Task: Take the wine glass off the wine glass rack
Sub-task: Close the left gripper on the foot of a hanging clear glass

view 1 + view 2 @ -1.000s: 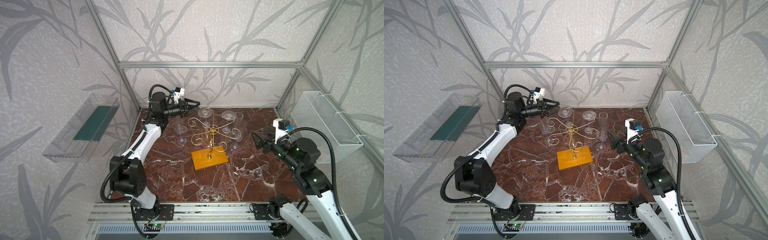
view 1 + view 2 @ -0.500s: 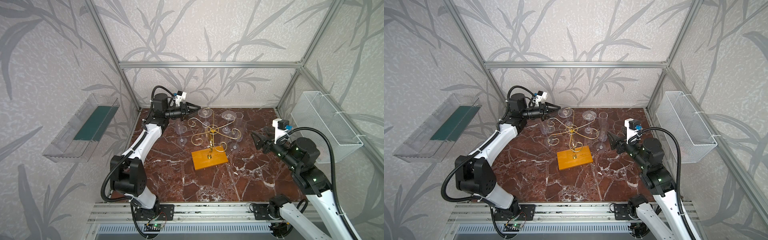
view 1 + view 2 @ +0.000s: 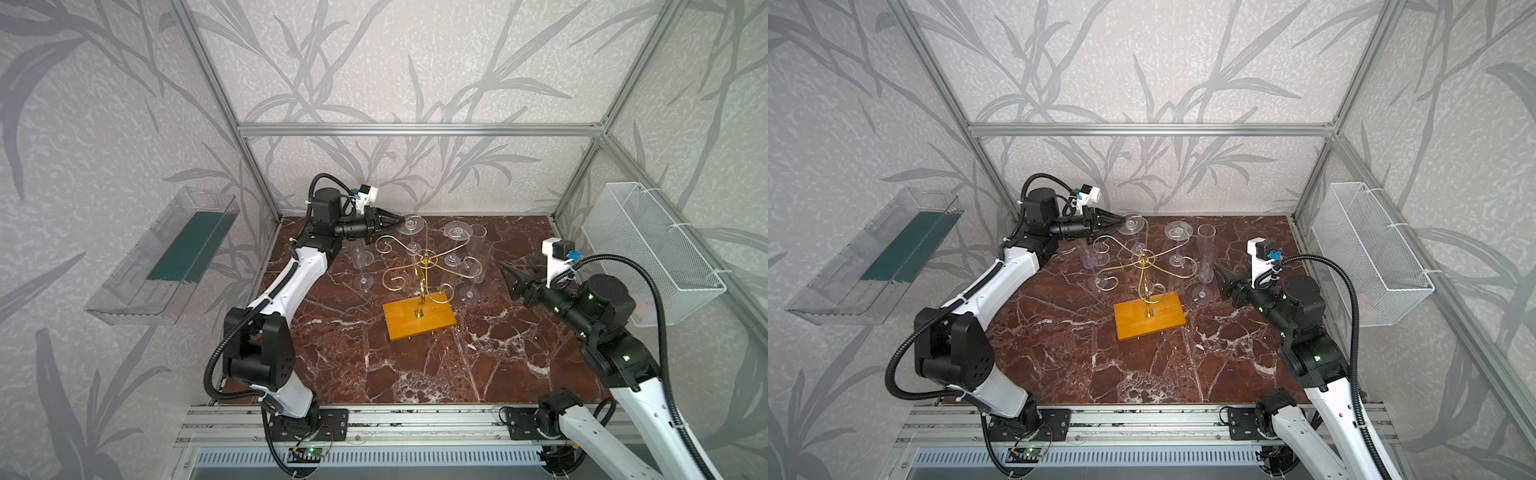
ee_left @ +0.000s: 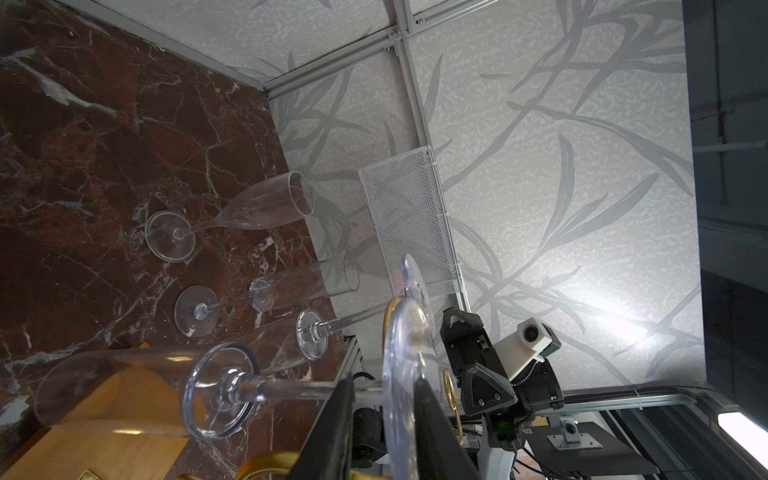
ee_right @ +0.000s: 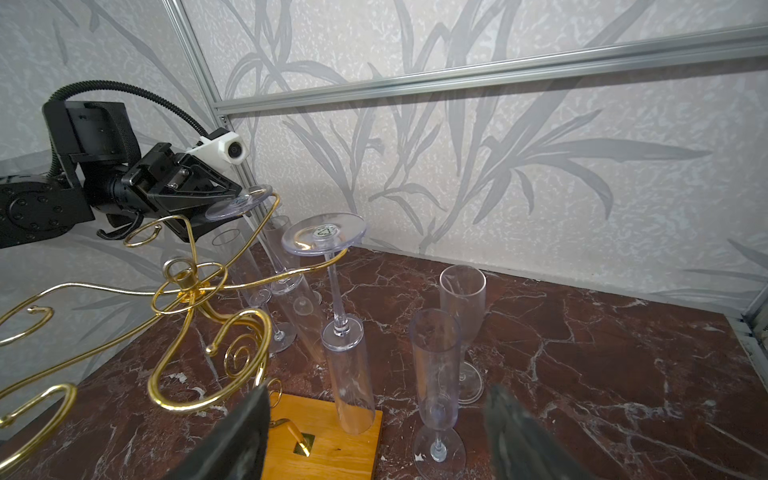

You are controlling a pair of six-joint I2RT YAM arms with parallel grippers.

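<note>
The gold wire wine glass rack (image 3: 424, 266) (image 3: 1144, 266) (image 5: 187, 286) stands on its orange wooden base (image 3: 417, 318) mid-table. A clear wine glass (image 3: 409, 226) (image 3: 1131, 225) (image 5: 239, 203) hangs upside down from its back left arm. My left gripper (image 3: 398, 220) (image 3: 1121, 219) (image 4: 382, 380) straddles that glass's round foot (image 4: 401, 353). One finger (image 4: 432, 415) touches the foot; a narrow gap shows at the other. A second glass (image 3: 457, 230) (image 5: 324, 237) hangs further right. My right gripper (image 3: 519, 268) (image 3: 1229, 272) (image 5: 378, 399) hovers open and empty right of the rack.
Several clear flutes stand on the marble table round the rack, such as one at its left (image 3: 361, 266) and two at its right (image 3: 478, 249) (image 5: 436, 374). A white mesh basket (image 3: 652, 249) hangs on the right wall, a clear tray (image 3: 166, 257) on the left.
My left gripper has moved slightly down and right at the hanging glass's foot, and its jaws have narrowed around it. The right arm has not moved.
</note>
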